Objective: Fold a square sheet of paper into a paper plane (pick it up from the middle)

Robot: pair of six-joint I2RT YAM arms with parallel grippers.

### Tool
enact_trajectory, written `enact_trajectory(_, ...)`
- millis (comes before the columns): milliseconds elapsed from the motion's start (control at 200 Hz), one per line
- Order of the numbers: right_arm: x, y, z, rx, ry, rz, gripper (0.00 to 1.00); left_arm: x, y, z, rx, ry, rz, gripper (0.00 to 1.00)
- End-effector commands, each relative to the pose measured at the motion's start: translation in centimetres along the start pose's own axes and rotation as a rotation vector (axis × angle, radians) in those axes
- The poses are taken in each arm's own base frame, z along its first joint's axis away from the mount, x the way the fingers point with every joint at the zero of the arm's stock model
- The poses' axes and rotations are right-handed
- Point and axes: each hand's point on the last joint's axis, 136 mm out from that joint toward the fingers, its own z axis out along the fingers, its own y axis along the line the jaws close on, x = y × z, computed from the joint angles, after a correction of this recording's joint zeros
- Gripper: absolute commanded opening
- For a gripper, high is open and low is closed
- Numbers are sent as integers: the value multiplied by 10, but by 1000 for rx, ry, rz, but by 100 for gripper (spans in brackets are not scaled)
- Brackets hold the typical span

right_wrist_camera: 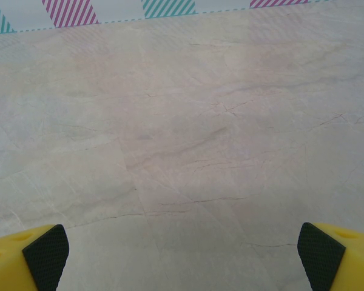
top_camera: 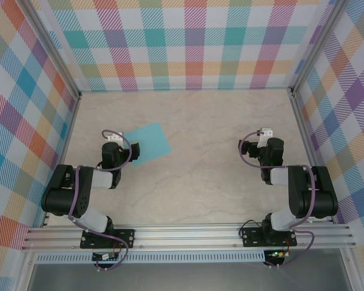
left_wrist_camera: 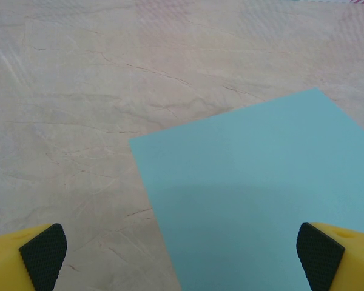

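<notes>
- The square sheet of paper (top_camera: pixel 151 139) lies flat, left of centre in the top view, its lower-left part hidden behind the left gripper (left_wrist_camera: pixel 182 257).
- Left gripper: fingers spread wide, empty.
- Right gripper (right_wrist_camera: pixel 182 257): spread wide above the bare table (right_wrist_camera: pixel 182 121), fingers cut off at the bottom corners.

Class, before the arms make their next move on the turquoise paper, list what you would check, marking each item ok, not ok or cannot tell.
1. The left tool is open: ok.
2. The right tool is open: ok.
3. The square sheet of paper lies flat and unfolded: ok.
4. The left tool is over the sheet's middle: not ok, it is at one edge.
5. The right tool is over the sheet: not ok, bare table lies below it.
</notes>
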Motion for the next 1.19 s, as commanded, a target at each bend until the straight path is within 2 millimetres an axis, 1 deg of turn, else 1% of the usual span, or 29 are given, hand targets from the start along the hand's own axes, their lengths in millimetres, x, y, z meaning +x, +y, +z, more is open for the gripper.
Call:
enact_trajectory(0,-9,3,2,-18,-17,-14,100,-10,2,3,0,-20,7,100)
enact_trajectory(420,-9,3,2,-19,-19,-15,100,-10,2,3,-1,-19,7,100)
enact_trajectory(465,-8,8,2,-50,-19,-26,100,-10,2,3,0,-20,7,100)
enact_trajectory(625,-9,16,-1,-94,-29,-50,100,-10,1,2,4,-22,11,100)
enact_trajectory(680,-9,17,-1,-99,-27,-50,100,-11,-2,1,22,-27,18,100)
enact_trajectory(745,-12,20,-2,-113,-29,-60,100,-17,-8,-6,59,-43,32,100)
enact_trajectory(795,-17,23,-3,-130,-16,-62,100,-22,-6,-12,51,-44,24,100)
enact_trajectory(805,-21,24,-4,-132,-20,-64,100,-25,-5,-13,47,-48,20,100)
enact_trajectory(825,-21,24,-5,-130,11,-51,100,-26,-4,-17,37,-44,13,100)
enact_trajectory(835,-26,24,-5,-128,12,-49,100,-27,-3,-18,34,-42,10,100)
enact_trajectory(865,-23,23,-6,-121,79,-14,100,-32,-2,-23,30,-46,0,100)
enact_trajectory(875,-26,24,-7,-122,90,-3,100,-33,-2,-24,29,-44,-4,100)
enact_trajectory(900,-32,26,-8,-133,114,14,100,-37,-3,-29,35,-50,-7,100)
enact_trajectory(940,-36,33,-12,-160,152,42,100,-47,-5,-37,47,-57,-20,100)
enact_trajectory(995,-47,40,-19,-193,154,77,100,-58,1,-50,13,-40,-80,100)
enact_trajectory(1025,-51,44,-24,-204,160,97,100,-70,4,-58,-7,-50,-121,100)
enact_trajectory(1105,-62,49,-34,-214,191,165,100,-88,3,-74,-1,-49,-188,100)
enact_trajectory(1155,-68,50,-38,-205,227,243,100,-91,7,-83,-27,-23,-275,100)
enact_trajectory(1190,-70,50,-40,-190,264,305,100,-90,17,-89,-87,3,-368,100)
